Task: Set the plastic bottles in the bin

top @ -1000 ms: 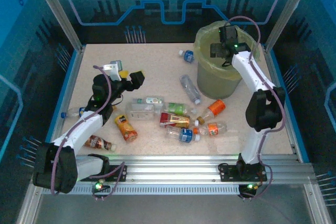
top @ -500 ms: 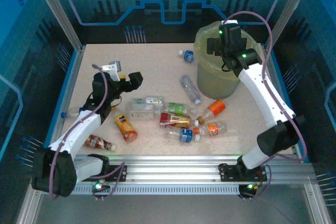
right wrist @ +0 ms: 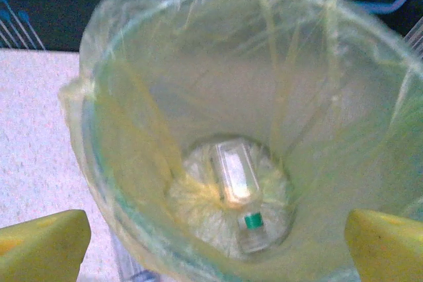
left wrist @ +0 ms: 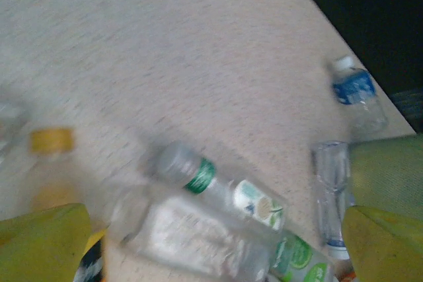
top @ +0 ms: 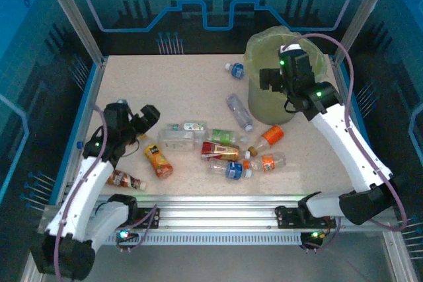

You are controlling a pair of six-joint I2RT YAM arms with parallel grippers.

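Speckled tabletop (top: pixel 192 90) strewn with clear plastic bottles (top: pixel 177 139); crinkly bag-lined round bin (top: pixel 262 107); left fingers (left wrist: pixel 43 246), right fingers (right wrist: pixel 43 242) wide apart, empty.

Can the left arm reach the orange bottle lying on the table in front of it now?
Probably yes. The left gripper is open and empty, well above the table near the orange bottle, which lies flat with bare table around it. Nothing stands between them.

Left pincer (top: pixel 147 118) has drawn back and down.
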